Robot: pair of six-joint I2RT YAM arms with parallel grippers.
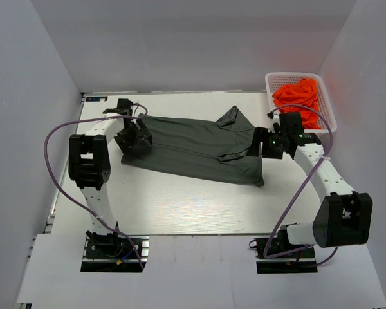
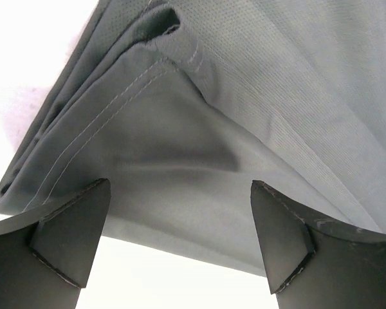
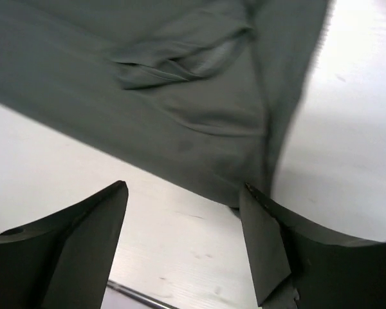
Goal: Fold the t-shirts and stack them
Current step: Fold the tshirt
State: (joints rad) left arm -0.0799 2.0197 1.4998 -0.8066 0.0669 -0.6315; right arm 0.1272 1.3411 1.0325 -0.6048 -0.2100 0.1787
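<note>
The dark grey t-shirt (image 1: 193,148) lies folded lengthwise as a long band across the white table (image 1: 180,206). My left gripper (image 1: 136,136) is open over its left end; in the left wrist view the hemmed cloth (image 2: 199,129) lies just beyond the spread fingers (image 2: 77,232). My right gripper (image 1: 262,145) is open at the right end; in the right wrist view the grey cloth (image 3: 180,96) lies beyond the spread fingers (image 3: 264,244), nothing between them. Orange t-shirts (image 1: 297,96) are heaped in a white basket (image 1: 330,109) at the back right.
White walls enclose the table on the left, back and right. The basket stands against the right wall just behind my right gripper. Purple cables loop from both arms over the table's sides.
</note>
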